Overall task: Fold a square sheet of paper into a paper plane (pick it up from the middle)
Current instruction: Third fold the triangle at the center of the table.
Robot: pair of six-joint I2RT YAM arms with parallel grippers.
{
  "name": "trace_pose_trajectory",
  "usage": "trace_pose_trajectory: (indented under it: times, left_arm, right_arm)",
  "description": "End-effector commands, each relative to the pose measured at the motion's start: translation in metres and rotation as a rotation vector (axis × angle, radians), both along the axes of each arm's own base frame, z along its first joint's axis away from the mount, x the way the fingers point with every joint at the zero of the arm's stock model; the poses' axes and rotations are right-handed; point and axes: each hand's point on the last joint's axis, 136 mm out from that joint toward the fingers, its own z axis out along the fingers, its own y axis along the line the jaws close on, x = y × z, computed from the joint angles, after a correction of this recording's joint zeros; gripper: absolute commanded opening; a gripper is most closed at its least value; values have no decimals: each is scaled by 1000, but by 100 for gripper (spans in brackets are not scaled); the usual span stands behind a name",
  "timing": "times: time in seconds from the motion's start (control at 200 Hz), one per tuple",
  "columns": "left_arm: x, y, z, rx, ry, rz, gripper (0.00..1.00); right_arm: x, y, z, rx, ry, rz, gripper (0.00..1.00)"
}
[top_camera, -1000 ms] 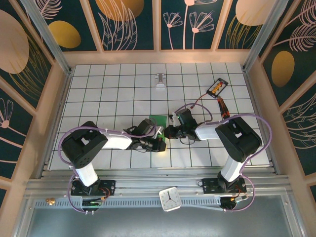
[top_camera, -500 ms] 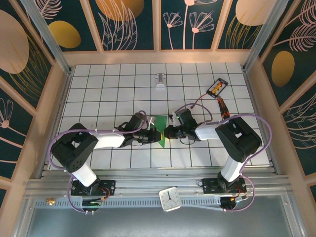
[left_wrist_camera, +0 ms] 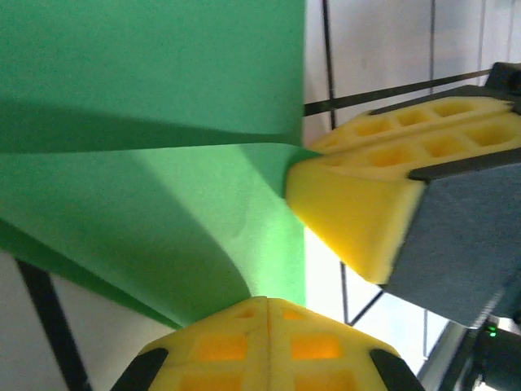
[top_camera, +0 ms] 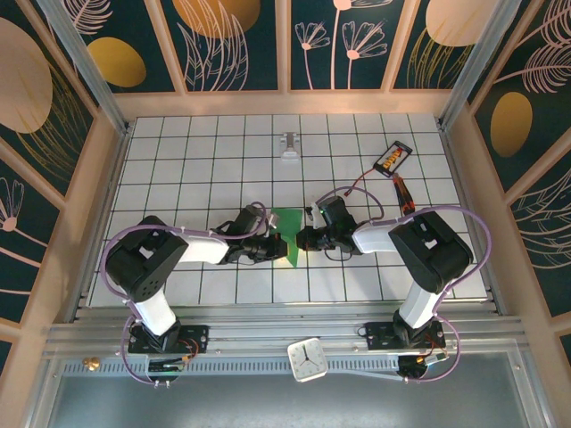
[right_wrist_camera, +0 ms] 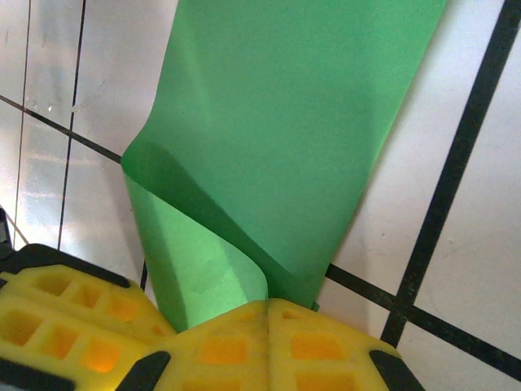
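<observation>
The left arm [top_camera: 201,252] is holding the thin bright green square sheet of paper [top_camera: 287,230] at the centre of the bench [top_camera: 205,160]. The left end effector [left_wrist_camera: 267,311] and right end effector [right_wrist_camera: 267,311] clamp it; the wrist views reveal its curled fold.

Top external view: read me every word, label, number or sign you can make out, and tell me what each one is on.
No text here can be read.
Orange-and-black device: it carries markings on its face, too small and blurred to read.
Clock: white face with hands; any numerals are too small to read.
Green sheet of paper: plain, no print on it.
</observation>
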Motion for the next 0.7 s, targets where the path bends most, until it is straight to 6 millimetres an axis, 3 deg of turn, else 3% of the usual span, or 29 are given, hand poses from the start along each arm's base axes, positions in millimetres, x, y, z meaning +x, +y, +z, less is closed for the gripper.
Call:
trace_pose_trajectory:
  times: [0.0,0.145,0.21,0.315,0.691]
  left_arm:
    - [-1,9,-13,64,0,-2,1]
    - [1,5,0,29,-22,-10,3]
    - [8,-2,26,-21,-75,-8,3]
    - [17,-4,41,-45,-104,3,4]
    - [32,7,22,31,-96,10,4]
  right_arm:
    - [-34,-30,-51,-184,137,-12,0]
    - [-35,-31,-52,-186,139,-11,0]
    - [-35,-30,-52,-185,140,-12,0]
    - [-34,-30,-51,-183,137,-9,0]
    - [-33,-29,-50,-183,134,-5,0]
